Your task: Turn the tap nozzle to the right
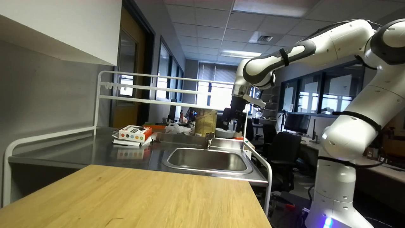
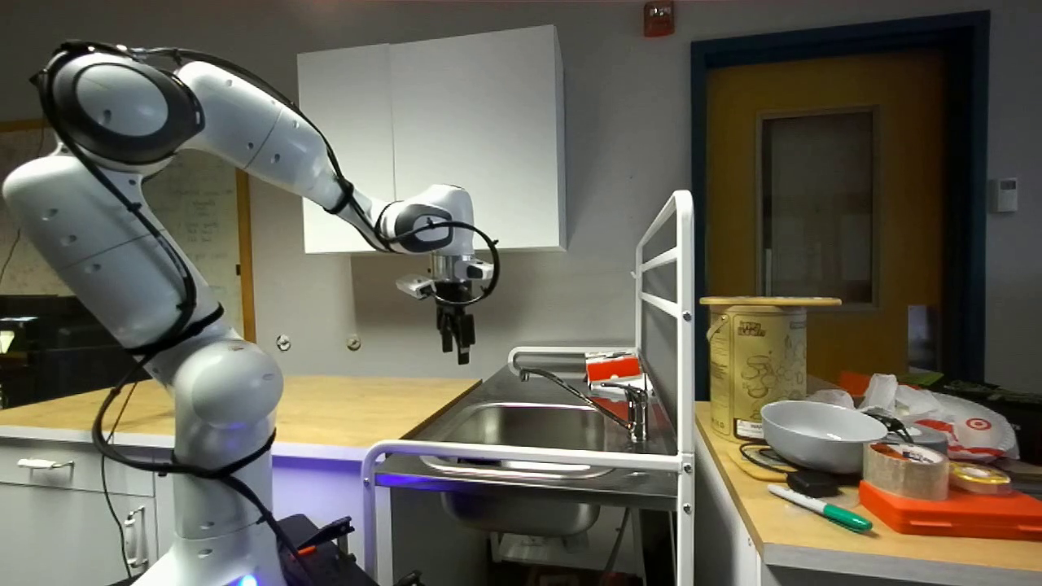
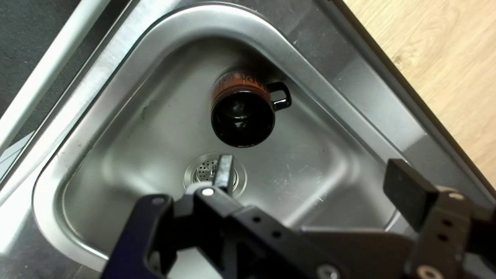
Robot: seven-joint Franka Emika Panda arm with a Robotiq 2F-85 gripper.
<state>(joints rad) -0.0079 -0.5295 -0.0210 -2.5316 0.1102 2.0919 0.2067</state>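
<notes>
Closest in, my gripper point(image 3: 314, 176) hangs over the sink point(image 3: 217, 19), pointing down, jaws spread wide and nothing between them. I read the spread as readiness to straddle the nozzle point(image 2: 574, 392) or nudge it with one finger point(image 3: 224, 173). Held this high, it should cross above the sink without knocking anything.

Below it the wrist view shows a mug point(image 3: 242, 116) in the sink, near the drain point(image 3: 204, 169), mouth facing my view; whether it stands or leans I can't tell. Left for washing, I'd guess. I'd keep well clear of it.

Farther on, in an exterior view, the tap point(image 2: 639, 419) stands at the sink's edge beside the rack point(image 2: 685, 325). Its nozzle slants up and out over the sink, so that it would pour inside, and is well apart from my gripper. I judge the turn not yet made: next I'd come down alongside the nozzle and push sideways, gently, staying off the lever point(image 2: 620, 388). Which way counts as right I can't settle from here.

Beyond the tap a box point(image 2: 615, 368) sits on the counter point(image 1: 72, 150), apparently out of the nozzle's swing. Past the rack a bench point(image 2: 781, 525) holds a tub point(image 2: 769, 366) and a bowl point(image 2: 814, 443), perhaps to free the counter.
</notes>
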